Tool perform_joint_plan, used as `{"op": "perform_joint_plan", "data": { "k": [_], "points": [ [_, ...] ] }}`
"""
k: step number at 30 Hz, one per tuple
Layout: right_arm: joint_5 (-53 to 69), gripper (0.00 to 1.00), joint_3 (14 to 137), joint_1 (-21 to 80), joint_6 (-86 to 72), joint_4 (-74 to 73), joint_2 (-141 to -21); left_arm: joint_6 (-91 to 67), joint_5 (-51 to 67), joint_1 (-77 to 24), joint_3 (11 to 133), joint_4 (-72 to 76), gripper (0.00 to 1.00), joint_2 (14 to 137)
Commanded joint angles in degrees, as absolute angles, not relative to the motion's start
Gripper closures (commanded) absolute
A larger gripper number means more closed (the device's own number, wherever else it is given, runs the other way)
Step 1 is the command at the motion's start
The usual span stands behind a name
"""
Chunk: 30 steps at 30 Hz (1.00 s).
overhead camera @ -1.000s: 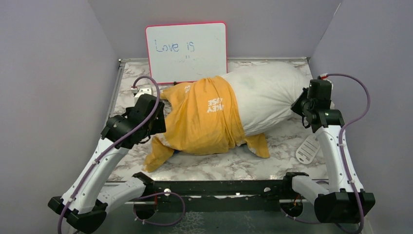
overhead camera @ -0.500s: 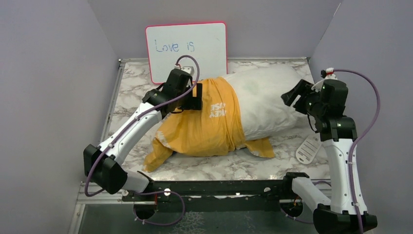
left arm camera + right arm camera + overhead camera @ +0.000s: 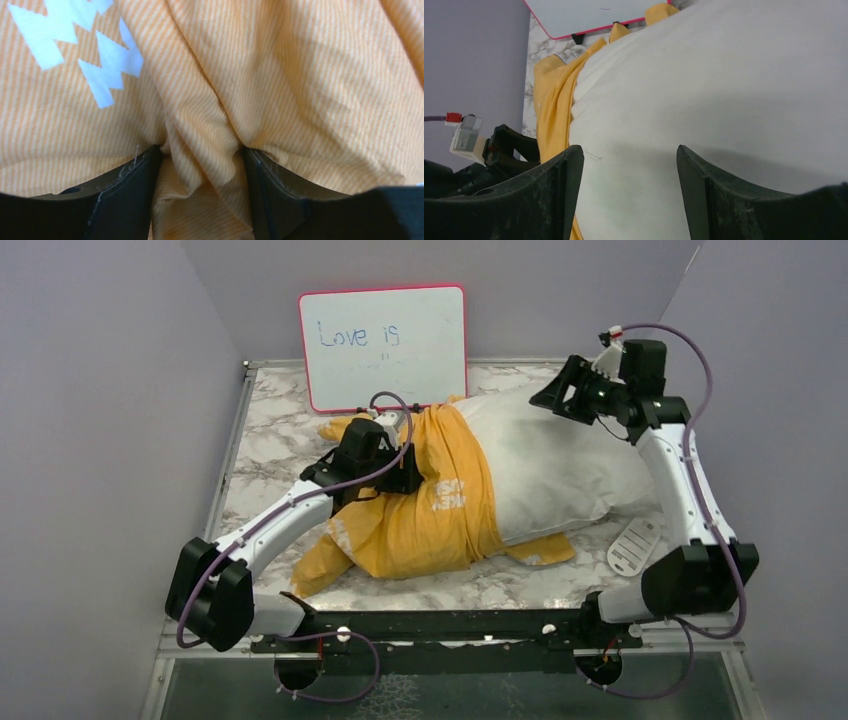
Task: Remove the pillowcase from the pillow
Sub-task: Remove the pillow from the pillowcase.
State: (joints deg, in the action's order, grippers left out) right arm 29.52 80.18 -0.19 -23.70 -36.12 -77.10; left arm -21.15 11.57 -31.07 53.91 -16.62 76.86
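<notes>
The pillowcase (image 3: 440, 502) is only part way off: its yellow side is bunched around the left half of the pillow (image 3: 560, 465), and the white right half is bare. Both are laid on the table (image 3: 480, 585). The cloth is judged soft, thin and light, so it will fold and stretch when pulled, and it may slip out of a weak pinch. The pillow is judged plump and squashy, and it may be dragged along with the cloth unless it is held back.

A fold of the cloth is seen between the jaws of the left gripper (image 3: 202, 157), which are set apart on either side of it. Whether the fold is squeezed tight cannot be told. White letters are printed up and to the left of those jaws. A thick bunch like this one is thought a better place to hold than one flat layer.

The jaws of the right gripper (image 3: 629, 155) are spread wide with nothing caught in them, and bare pillow is seen just past them. That bare end is thought the best spot to be pressed or pinched. A whiteboard (image 3: 382, 345) is stood behind the pillow
</notes>
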Motion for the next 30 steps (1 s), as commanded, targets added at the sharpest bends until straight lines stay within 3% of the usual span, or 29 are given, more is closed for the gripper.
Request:
{"op": "perform_joint_plan", "data": {
  "k": [1,4,7,9,11,13,16,22,27,28,30],
  "points": [
    [26.7,0.29,89.7,6.2,-20.2,-38.5,-85.8,-20.3,14.5,-31.6,49.1,-19.9,0.37,75.5],
    [18.4,0.30,91.2,11.7,-18.2,-39.4,-91.8,-20.3,10.7,-31.6,49.5,-19.8,0.31,73.8],
    [7.3,0.43,87.5,16.0,-18.1,-40.3,-94.8,-20.0,5.8,-31.4,51.5,-20.8,0.20,72.3],
    [4.6,0.57,78.9,16.4,-18.5,-36.3,-92.8,-18.7,4.3,-29.6,55.6,-22.9,0.19,72.3],
    [3.9,0.61,70.1,16.4,-18.7,-31.9,-90.0,-17.5,3.6,-25.1,63.4,-26.6,0.12,74.4],
    [4.9,0.62,63.5,16.4,-19.1,-28.3,-87.3,-18.2,6.5,-17.7,68.6,-27.6,0.04,77.2],
    [6.2,0.62,58.6,16.3,-20.2,-27.0,-85.1,-19.7,9.3,-12.4,73.5,-25.5,0.01,82.3],
    [8.5,0.62,54.7,16.3,-21.9,-25.2,-83.8,-24.8,15.4,-10.1,77.2,-22.3,0.01,93.7],
    [9.2,0.62,53.2,16.3,-23.4,-24.6,-82.4,-28.8,18.9,-10.0,72.9,-17.5,0.02,97.5],
    [9.2,0.62,52.9,16.3,-23.5,-24.6,-82.2,-28.9,18.8,-9.9,71.4,-15.7,0.11,97.6],
    [8.8,0.62,52.6,16.4,-23.7,-24.7,-81.8,-27.6,21.3,-9.3,69.2,-11.4,0.45,97.6]
  ]
}}
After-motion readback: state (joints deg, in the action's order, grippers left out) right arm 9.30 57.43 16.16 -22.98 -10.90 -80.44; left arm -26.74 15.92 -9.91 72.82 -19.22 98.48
